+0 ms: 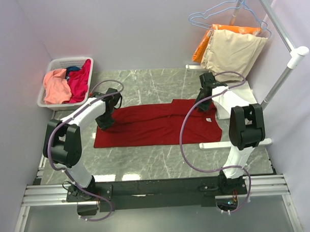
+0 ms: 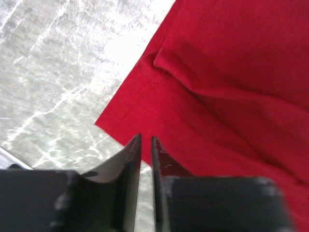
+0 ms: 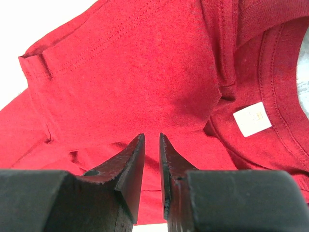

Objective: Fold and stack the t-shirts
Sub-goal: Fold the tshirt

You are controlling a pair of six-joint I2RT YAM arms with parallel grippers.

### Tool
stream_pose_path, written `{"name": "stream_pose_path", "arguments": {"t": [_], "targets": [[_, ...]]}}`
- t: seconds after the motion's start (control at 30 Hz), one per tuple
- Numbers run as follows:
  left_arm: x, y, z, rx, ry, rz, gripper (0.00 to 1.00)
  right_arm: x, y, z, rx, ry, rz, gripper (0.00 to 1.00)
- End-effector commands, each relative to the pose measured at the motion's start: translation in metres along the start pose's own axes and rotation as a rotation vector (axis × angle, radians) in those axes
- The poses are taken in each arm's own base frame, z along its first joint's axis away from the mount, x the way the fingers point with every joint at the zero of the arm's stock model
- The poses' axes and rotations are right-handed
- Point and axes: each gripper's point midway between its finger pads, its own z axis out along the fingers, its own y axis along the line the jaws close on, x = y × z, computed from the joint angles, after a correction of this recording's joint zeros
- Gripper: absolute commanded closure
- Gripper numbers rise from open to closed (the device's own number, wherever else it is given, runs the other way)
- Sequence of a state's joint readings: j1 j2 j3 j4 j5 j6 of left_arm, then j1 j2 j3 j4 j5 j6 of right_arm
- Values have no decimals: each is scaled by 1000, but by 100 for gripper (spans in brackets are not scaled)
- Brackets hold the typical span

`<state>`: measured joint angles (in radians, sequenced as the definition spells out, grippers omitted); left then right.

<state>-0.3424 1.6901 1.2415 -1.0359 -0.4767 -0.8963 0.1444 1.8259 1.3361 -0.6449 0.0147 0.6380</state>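
Marble worktop (image 1: pixel 143 81): dark red cloth t-shirt (image 1: pixel 155 123) seemingly half-folded; left tool (image 2: pixel 146 137) and right tool (image 3: pixel 152 135) slightly apart, empty; regrip edges next

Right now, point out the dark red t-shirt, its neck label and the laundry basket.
dark red t-shirt (image 1: pixel 155 123): top view, middle of the body.
neck label (image 3: pixel 251 119): right wrist view, centre of the white tag.
laundry basket (image 1: pixel 71 59): top view, far rim.
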Motion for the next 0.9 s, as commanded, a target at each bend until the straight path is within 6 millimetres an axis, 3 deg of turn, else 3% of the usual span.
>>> {"name": "stream_pose_path", "arguments": {"t": [0.0,0.17,0.47,0.87], "targets": [[-24,-13,-8,41,-83,-79,77,-3,7,-9,-18,-19,-18,74],[-41,-20,-9,36,-127,-110,62,-3,7,-10,-16,-21,-25,74],[-44,-26,22,21,-104,-156,62,0,5,-6,-10,-4,-41,74],[-43,-29,45,13,-92,-133,63,-3,6,-4,-2,4,-51,74]]}}
